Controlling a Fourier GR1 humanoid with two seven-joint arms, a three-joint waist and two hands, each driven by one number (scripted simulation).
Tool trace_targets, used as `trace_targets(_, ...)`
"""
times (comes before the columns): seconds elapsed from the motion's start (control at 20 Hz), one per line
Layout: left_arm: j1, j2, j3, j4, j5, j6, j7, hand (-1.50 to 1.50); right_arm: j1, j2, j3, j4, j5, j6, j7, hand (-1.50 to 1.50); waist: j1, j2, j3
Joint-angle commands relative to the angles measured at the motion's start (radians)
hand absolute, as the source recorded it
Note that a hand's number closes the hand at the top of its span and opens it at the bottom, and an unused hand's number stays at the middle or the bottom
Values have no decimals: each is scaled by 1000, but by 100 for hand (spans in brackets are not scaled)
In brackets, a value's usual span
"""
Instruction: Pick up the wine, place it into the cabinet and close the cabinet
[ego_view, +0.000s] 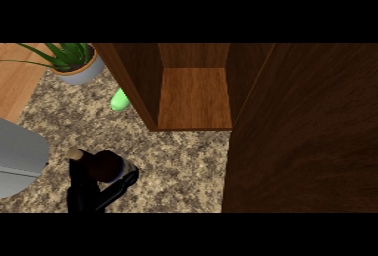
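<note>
The left hand (92, 187) has its black fingers curled round the wine (103, 165), low on the counter (184, 160) near its front edge, toward the left. The bottle's dark body shows above the fingers, and its pale cork end pokes out to the upper left. But its long axis stands upright, and only looks tilted from above.

The right hand isn't in sight at all.

The cabinet (192, 90) stands open at the counter's back, its wooden shelf bare, and its door (303, 130) swung out along the right, reaching almost to the front edge. A green thing (119, 101) lies just beside the cabinet's left wall, and a potted plant (74, 62) sits in the back left corner.

To do this carry well, I'd say the hand should keep the bottle upright, lift it clear of the counter, then travel back and right into the opening, keeping between the left wall and the door, and steering wide of the green thing.
</note>
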Motion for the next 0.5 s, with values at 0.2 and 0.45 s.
trace_targets(0.2,-62,0,35,147,144,-106,-136,-150,73,-19,18,-209,0,-5,67,-150,1,2,0)
trace_targets(0.45,-77,0,-13,144,152,-85,-167,-150,111,-32,7,-256,-46,4,81,-150,-2,1,1)
